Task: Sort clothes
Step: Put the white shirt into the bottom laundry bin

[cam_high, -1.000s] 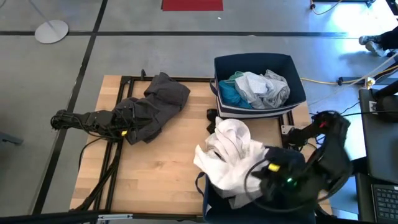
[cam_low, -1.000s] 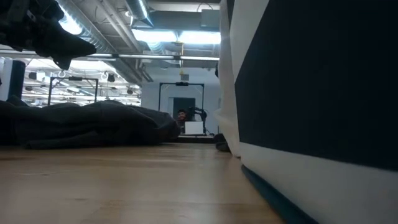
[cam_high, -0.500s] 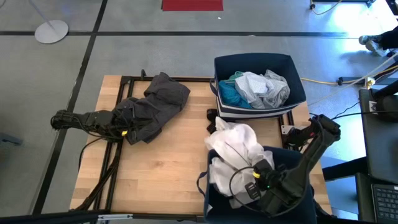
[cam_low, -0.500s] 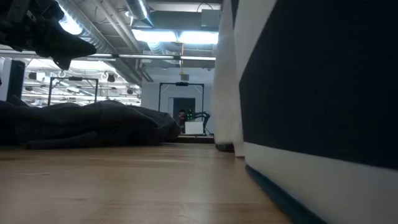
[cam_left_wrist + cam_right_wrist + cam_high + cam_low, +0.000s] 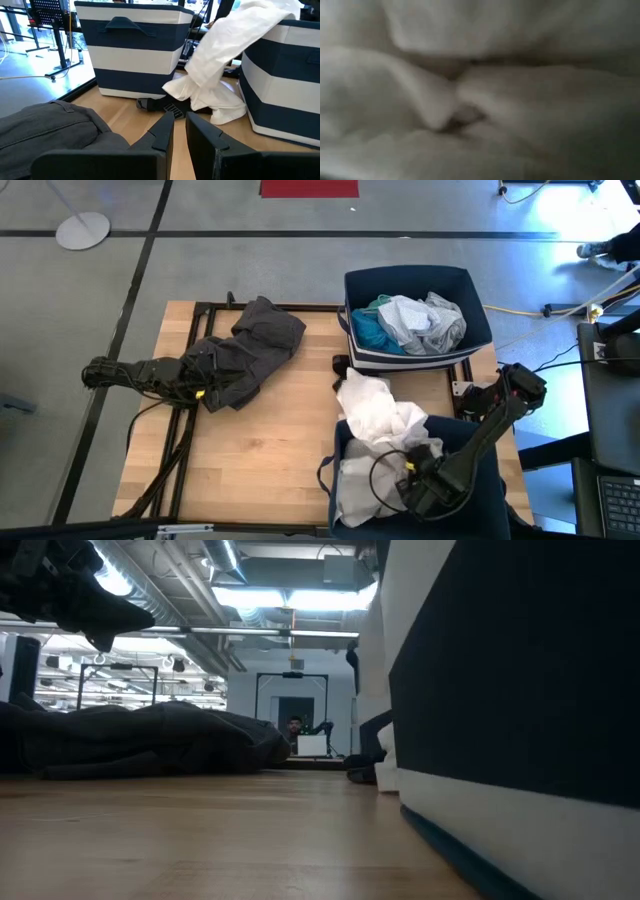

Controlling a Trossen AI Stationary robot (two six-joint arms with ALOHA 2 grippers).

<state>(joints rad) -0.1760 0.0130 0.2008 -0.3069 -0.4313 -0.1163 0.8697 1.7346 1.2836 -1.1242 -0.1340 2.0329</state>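
A white garment (image 5: 378, 412) lies partly in the near navy-and-white bin (image 5: 492, 472) and drapes over its far rim onto the table; it also shows in the left wrist view (image 5: 225, 55). My right gripper (image 5: 415, 483) is down in that bin, sunk in the white cloth, which fills the right wrist view (image 5: 480, 90). A dark grey garment (image 5: 250, 345) lies spread on the table's far left. My left gripper (image 5: 179, 131) is slightly open and empty over its near part. The far bin (image 5: 410, 278) holds turquoise (image 5: 370, 330) and pale garments (image 5: 425, 320).
A black frame and cables (image 5: 165, 465) run along the table's left side. A small black object (image 5: 343, 365) lies between the two bins. Bare wood (image 5: 260, 450) lies in the table's near middle. The near bin's wall (image 5: 520, 670) fills the low view's right.
My right gripper has gone down and toward the table's near edge, into the near bin, taking the white garment with it. The garment, bunched high above the bin's rim before, has sunk into the bin; one part still trails over the far rim onto the table.
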